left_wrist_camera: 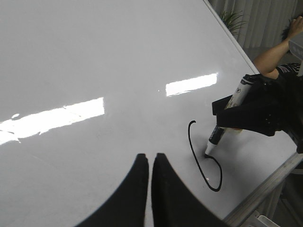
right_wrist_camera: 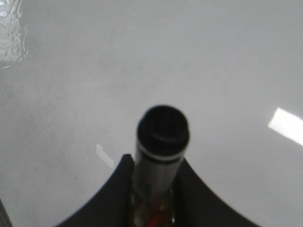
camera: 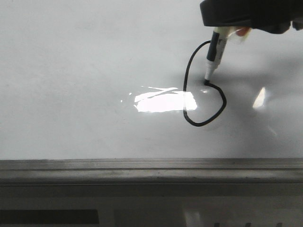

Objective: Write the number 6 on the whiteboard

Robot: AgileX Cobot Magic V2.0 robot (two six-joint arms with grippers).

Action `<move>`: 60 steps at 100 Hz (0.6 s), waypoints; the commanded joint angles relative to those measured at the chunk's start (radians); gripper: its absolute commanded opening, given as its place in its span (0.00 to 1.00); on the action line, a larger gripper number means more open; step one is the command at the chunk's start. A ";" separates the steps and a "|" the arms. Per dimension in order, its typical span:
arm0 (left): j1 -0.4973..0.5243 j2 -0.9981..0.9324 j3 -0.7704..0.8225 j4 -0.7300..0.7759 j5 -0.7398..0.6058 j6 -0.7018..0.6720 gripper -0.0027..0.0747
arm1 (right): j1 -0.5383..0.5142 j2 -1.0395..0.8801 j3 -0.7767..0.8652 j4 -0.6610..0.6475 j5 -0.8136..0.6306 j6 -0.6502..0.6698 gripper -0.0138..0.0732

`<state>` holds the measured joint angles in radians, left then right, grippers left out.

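one right gripper (camera: 227, 30) is closed around one cylindrical marker (camera: 214, 54), its tip touching one thin black number 6 (camera: 204, 90) on one glossy whiteboard (camera: 71, 71), while the left gripper (left_wrist_camera: 150, 163) has its two fingers nearly together, holding nothing.

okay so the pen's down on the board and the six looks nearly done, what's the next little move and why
Probably drag the marker tip leftward to meet the long down-stroke. The number 6 has its curved stem and most of the loop, but the loop ends at the tip, short of the stem. The right gripper holds the marker; the tip touches the whiteboard.
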<state>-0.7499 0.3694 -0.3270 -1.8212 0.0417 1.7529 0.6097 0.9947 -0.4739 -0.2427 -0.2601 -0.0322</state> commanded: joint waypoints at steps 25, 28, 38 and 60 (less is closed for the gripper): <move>-0.007 0.006 -0.027 -0.050 0.037 -0.006 0.01 | 0.050 0.048 -0.015 0.009 0.009 -0.028 0.10; -0.007 0.006 -0.027 -0.050 0.037 -0.006 0.01 | 0.050 0.041 -0.015 0.009 0.007 -0.028 0.10; -0.007 0.006 -0.027 -0.050 0.037 -0.006 0.01 | 0.078 -0.015 -0.015 0.009 -0.039 -0.028 0.10; -0.007 0.022 -0.027 -0.050 0.108 -0.006 0.01 | 0.205 -0.177 -0.146 0.078 0.260 0.009 0.10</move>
<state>-0.7499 0.3694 -0.3270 -1.8212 0.0945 1.7529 0.7767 0.8663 -0.5321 -0.1982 -0.0923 -0.0331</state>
